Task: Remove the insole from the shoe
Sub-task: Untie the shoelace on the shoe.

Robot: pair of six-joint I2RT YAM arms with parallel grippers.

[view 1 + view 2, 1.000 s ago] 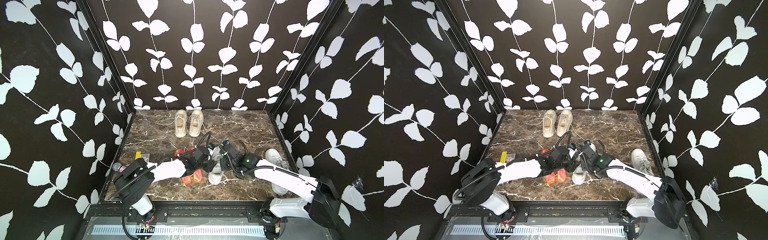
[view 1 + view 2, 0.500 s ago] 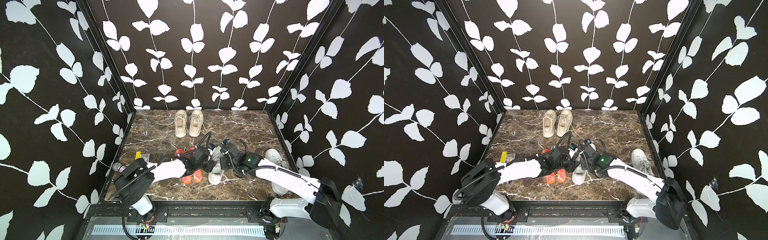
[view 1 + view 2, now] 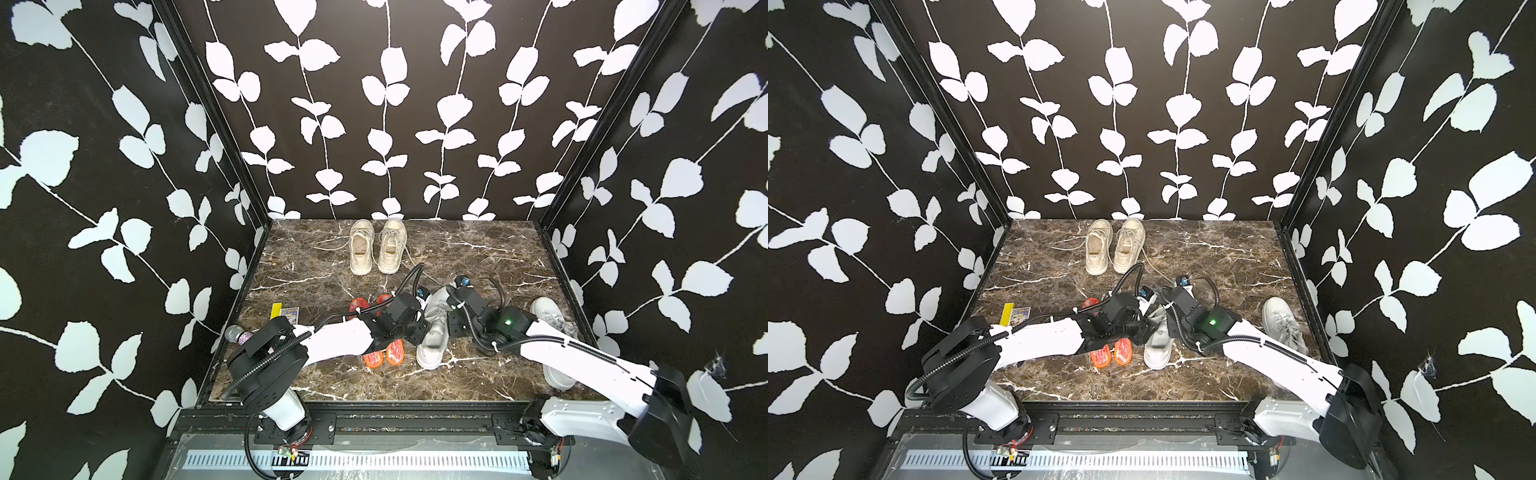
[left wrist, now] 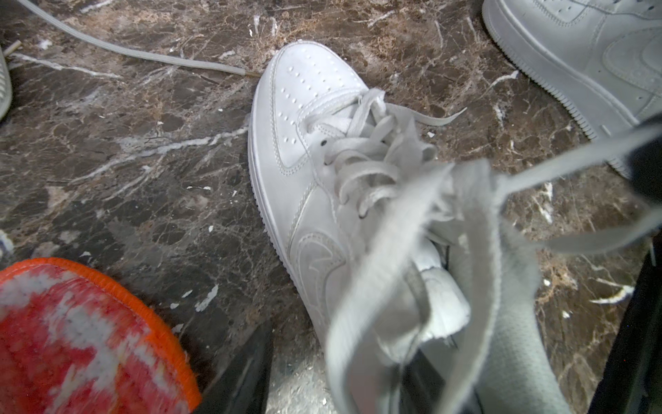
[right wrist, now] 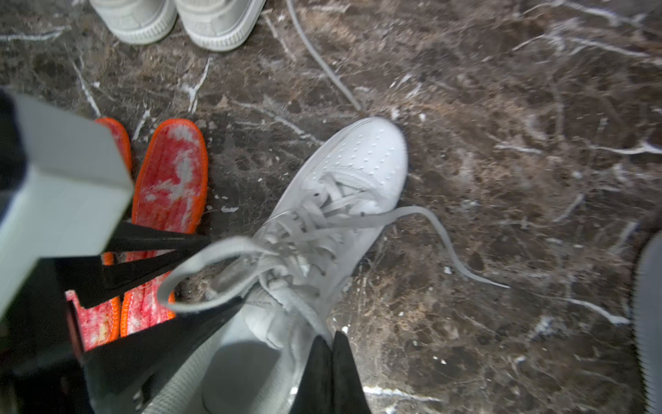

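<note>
The table (image 3: 478,257) bears the shoe (image 3: 432,353) sole down, and both arms meet over its heel end. 2 orange insoles (image 5: 168,186) lie flat just beside the shoe, on the left arm's side.

The shoe's tongue (image 4: 476,200) stands up and 1 lace is drawn up to the right gripper, which leaves the mouth wide for reaching in.

The left gripper (image 5: 229,272) has its jaws apart, 1 finger outside the shoe's wall and 1 inside the mouth. I judge it is there to steady the shoe, though no pinch shows.

The right gripper (image 5: 331,340) is clenched, its tips raised above the shoe, at the end of the drawn-up lace. It seems to nip that lace.

The insole (image 5: 240,369) lies inside the shoe, between the 2 grippers and deeper than either tip appears. Neither is seen touching it.
</note>
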